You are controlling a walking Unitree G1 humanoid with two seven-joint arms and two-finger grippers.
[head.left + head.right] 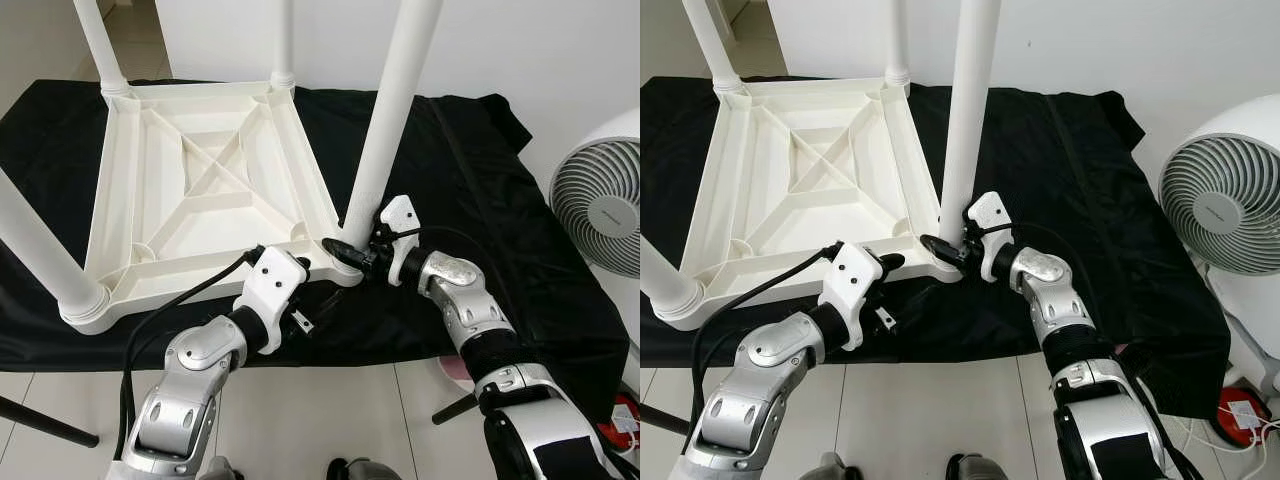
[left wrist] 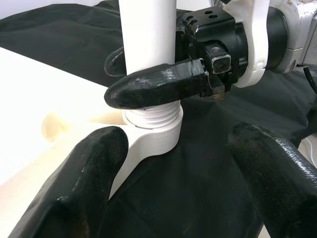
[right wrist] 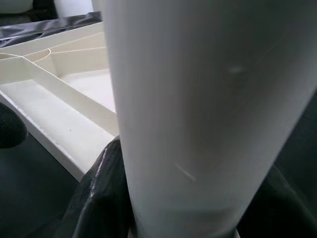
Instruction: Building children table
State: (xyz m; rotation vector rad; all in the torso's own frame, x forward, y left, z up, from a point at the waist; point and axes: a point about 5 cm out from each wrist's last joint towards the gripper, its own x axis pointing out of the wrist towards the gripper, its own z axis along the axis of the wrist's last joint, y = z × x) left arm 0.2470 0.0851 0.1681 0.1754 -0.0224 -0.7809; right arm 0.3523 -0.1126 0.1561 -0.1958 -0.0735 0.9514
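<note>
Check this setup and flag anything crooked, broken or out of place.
The near-right leg is not fully seated: threads show above its corner socket, where the right tool clamps it. It also seems to lean. The upturned tabletop looks undamaged.

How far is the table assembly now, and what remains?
Done: three legs stand in the corners of the upturned tabletop. In hand: the right gripper clamps the fourth leg just above its socket, threads visible, so not fully seated. The left gripper waits open beside that corner. Left: tighten, then flip.
</note>
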